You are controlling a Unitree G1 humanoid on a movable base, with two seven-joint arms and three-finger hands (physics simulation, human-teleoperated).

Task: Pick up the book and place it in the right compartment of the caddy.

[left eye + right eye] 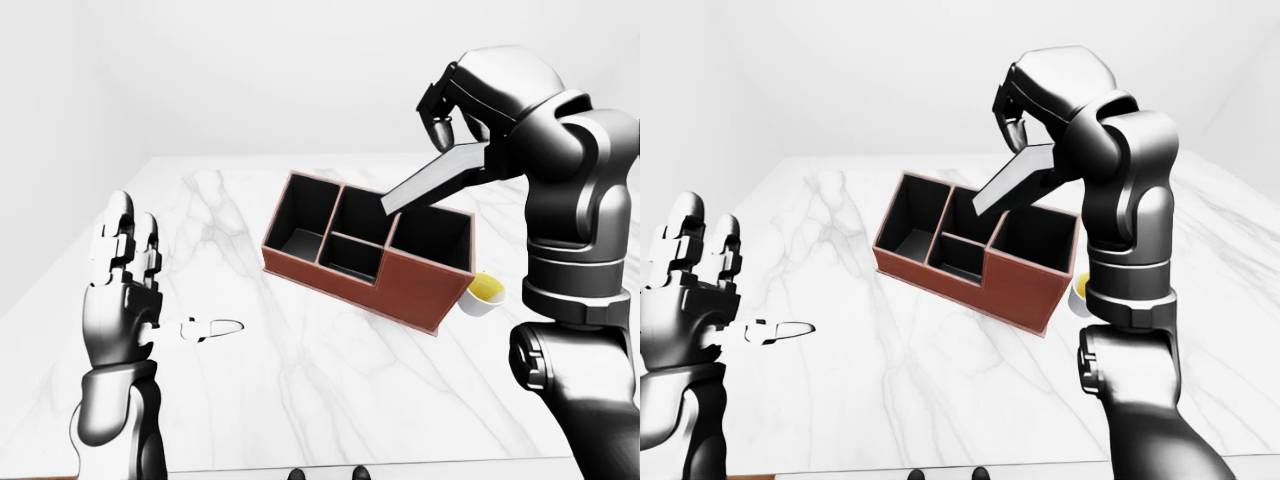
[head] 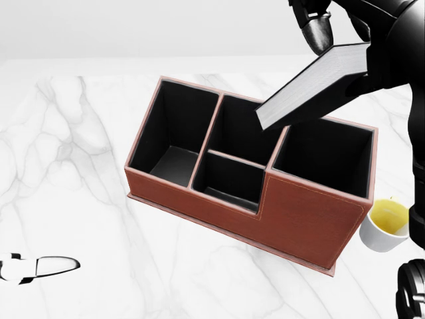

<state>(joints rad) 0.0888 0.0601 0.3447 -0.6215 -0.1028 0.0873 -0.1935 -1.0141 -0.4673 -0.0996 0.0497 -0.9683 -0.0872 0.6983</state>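
Observation:
The book [image 2: 312,85], grey page edges showing, hangs tilted with its lower end down-left, above the wall between the caddy's middle and right compartments. My right hand [image 1: 462,112] is shut on its upper end, up at the top right. The brown caddy [image 2: 299,219] has black-lined compartments; the right one [image 2: 325,156] holds nothing that I can see. My left hand [image 1: 125,265] stands open with fingers up at the left of the left-eye view, away from the caddy.
A small white cup [image 2: 387,224] with yellow contents stands on the white marble table [image 2: 86,199] against the caddy's right end. The small dark-outlined shape at lower left is my left thumb, above the table.

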